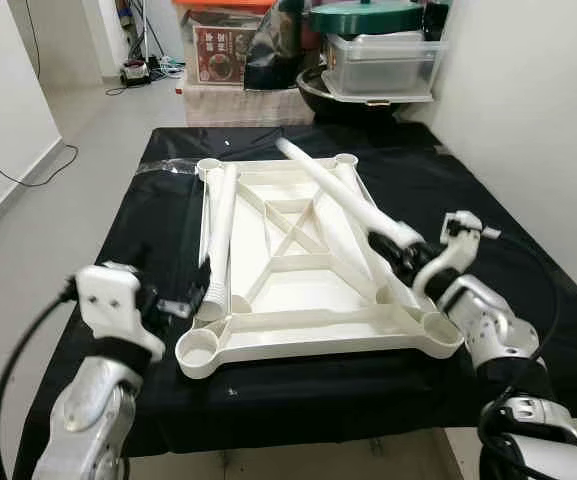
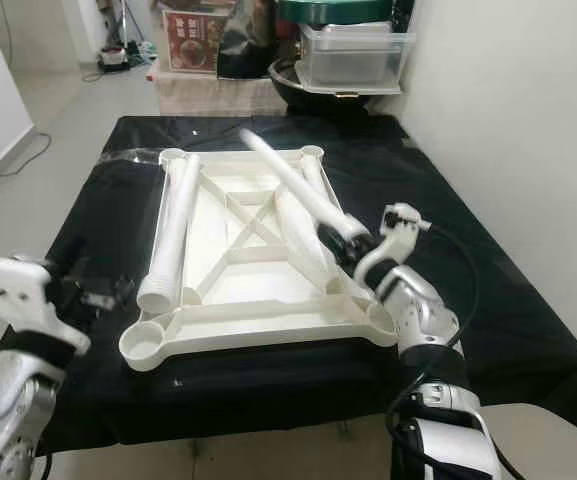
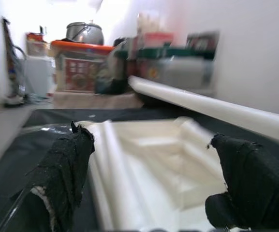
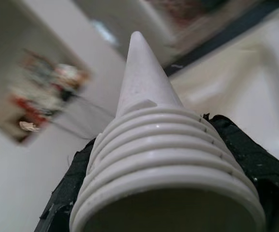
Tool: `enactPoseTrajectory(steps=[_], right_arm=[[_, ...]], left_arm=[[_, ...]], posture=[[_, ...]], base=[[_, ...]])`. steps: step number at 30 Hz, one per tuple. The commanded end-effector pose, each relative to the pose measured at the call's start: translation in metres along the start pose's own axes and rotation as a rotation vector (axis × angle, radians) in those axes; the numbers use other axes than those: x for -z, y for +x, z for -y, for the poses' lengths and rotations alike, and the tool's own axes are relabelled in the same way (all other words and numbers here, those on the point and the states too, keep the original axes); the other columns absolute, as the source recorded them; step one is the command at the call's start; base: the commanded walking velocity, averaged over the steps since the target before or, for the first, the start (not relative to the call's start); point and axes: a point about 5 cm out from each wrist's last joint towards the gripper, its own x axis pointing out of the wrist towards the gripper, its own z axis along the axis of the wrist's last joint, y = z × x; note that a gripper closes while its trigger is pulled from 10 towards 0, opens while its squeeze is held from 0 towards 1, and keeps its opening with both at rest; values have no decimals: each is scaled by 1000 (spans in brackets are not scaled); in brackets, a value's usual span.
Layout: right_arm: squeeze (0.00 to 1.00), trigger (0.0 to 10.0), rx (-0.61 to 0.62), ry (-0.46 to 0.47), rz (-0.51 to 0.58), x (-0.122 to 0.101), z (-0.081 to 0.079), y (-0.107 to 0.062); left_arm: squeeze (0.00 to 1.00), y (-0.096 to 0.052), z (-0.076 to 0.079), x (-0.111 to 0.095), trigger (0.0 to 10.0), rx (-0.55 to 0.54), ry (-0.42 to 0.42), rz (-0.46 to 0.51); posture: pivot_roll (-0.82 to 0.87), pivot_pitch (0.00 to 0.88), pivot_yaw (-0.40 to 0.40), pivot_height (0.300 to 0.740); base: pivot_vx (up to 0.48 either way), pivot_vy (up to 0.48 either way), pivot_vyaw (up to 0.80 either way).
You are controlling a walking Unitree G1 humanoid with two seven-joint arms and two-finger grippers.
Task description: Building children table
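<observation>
We have the right gripper (image 1: 400,250) clamped on the threaded end of a white table leg (image 1: 333,188), held slanted above the upturned white tabletop (image 1: 298,265) with its far end raised. The right wrist view looks straight down that leg (image 4: 146,92): ribbed thread between the black fingers (image 4: 236,140), taper pointing away.

Step in hand, as we judge it: get this leg into a corner socket. To do it well we should swing the threaded end over the near right socket (image 1: 438,325), stand the leg upright before lowering, then turn it; going in tilted would likely cross the thread. We may need to regrip higher so the thread is free.

The left gripper (image 1: 183,305) is spread wide, empty, at the tabletop's near left side, just beside a second leg (image 1: 220,235) lying along the left edge. It could steady the tabletop.

Surface: low table under a black cloth (image 1: 488,190), tabletop roughly centred. Room: pale floor, white walls, cable on the floor at left, stacked boxes (image 1: 230,50) and a clear plastic bin (image 1: 383,65) behind.
</observation>
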Motion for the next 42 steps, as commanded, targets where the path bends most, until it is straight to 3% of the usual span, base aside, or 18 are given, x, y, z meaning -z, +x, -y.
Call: enactPoseTrajectory(steps=[1, 3, 5, 7, 10, 11, 13, 14, 16, 22, 30, 37, 42], right_arm=[[0, 0, -71, 70, 19, 1, -4, -4], [0, 0, -102, 88, 20, 2, -6, -6], [0, 0, -177, 149, 35, 5, -13, -9], [0, 0, -177, 149, 35, 5, -13, -9], [0, 0, -327, 267, 19, 22, -32, -16], [0, 0, -327, 267, 19, 22, -32, -16], [0, 0, -407, 334, 1, 31, -44, -19], [0, 0, -407, 334, 1, 31, -44, -19], [0, 0, -499, 379, -15, 33, -56, -24], [0, 0, -617, 403, -60, 34, -70, -33], [0, 0, -696, 408, -119, 40, -81, -39], [0, 0, -713, 407, -176, 45, -85, -39], [0, 0, -777, 405, -226, 45, -90, -47]], left_arm=[[0, -1, -1, 0, 10000, -6, -96, -3], [0, 0, -1, 0, 10000, -10, -140, 1], [0, 2, 1, -4, 10000, -11, -293, 36], [0, 2, 1, -4, 10000, -11, -293, 36], [0, 12, 7, -6, 10000, -21, -656, 132], [0, 12, 7, -6, 10000, -21, -656, 132], [0, 18, 9, -3, 10000, -13, -817, 156], [0, 18, 9, -3, 10000, -13, -817, 156], [0, 19, 7, 5, 10000, -25, -910, 148], [0, 19, 4, 9, 10000, -7, -998, 124], [0, 22, 1, 7, 10000, 14, -1034, 126], [0, 23, 22, -8, 10000, 229, -1051, 117], [0, 23, 22, -9, 10000, 266, -1043, 108]], posture=[[65, 0, -44, 740], [65, 0, -44, 740], [61, 0, -38, 740], [61, 0, -38, 740], [64, 0, -42, 740], [64, 0, -42, 740], [60, 0, -42, 740], [60, 0, -42, 740], [55, 0, -40, 740], [57, 0, -41, 740], [55, 0, -43, 740], [50, 0, -46, 740], [45, 0, -45, 740]], base=[[0, 0, 0], [0, 0, 0], [0, 0, 0], [0, 0, 0], [0, 0, 0], [0, 0, 0], [0, 0, 0], [0, 0, 0], [0, 0, 0], [0, 0, 0], [0, 0, 0], [0, 0, 0], [0, 0, 0]])
